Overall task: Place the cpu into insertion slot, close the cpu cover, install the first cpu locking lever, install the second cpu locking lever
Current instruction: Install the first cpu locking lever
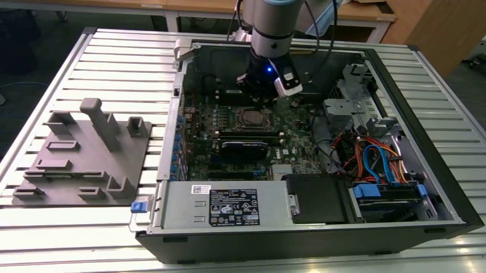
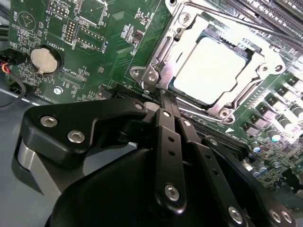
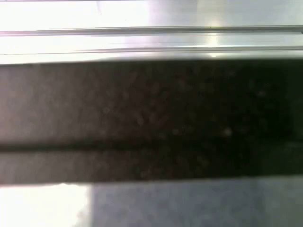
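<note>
Working step: the gripper [image 2: 163, 97] has its fingers pressed together with nothing visible between them, tips down at the near corner of the cpu cover [image 2: 163, 61]; by judgement a locking lever is being handled, as a thin lever rod [image 2: 246, 24] lies along the far side of the socket
Doing it well: the tips should stay low beside the frame, push the lever sideways under its catch and never bear on the chip; a slip would scrape the green motherboard [image 2: 94, 42]
Cpu: the cpu [image 2: 210, 68] sits in the insertion slot [image 1: 249, 118], a pale, dull silver square, flat and glare-washed
Cover: a shiny metal frame lies around the chip, apparently closed
Place: the socket lies mid-board inside the open computer case [image 1: 425, 187], directly below the arm in the exterior view
</note>
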Available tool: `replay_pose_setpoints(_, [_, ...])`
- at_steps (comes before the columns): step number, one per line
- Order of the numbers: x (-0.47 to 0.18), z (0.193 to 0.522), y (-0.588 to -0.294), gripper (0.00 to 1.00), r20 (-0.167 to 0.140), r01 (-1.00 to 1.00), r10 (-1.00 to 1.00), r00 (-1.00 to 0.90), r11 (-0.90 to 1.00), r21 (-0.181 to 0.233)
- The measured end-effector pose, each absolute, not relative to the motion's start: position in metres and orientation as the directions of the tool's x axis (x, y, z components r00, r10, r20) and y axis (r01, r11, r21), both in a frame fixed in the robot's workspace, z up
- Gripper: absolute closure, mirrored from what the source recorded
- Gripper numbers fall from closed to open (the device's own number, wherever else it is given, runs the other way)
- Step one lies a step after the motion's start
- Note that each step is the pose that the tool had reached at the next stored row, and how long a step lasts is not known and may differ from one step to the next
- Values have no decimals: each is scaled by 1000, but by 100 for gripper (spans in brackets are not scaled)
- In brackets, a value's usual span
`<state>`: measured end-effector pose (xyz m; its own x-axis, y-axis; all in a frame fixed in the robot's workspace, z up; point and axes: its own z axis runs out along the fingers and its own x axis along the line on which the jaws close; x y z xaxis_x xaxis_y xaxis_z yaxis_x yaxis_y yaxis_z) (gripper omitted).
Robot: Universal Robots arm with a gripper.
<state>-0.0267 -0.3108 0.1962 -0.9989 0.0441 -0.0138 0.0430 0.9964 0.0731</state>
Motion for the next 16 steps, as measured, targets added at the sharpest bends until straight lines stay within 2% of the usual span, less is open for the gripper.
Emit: replay_pose_setpoints(16, [-27,201,-311,90,-14,43,44,-999,997,69])
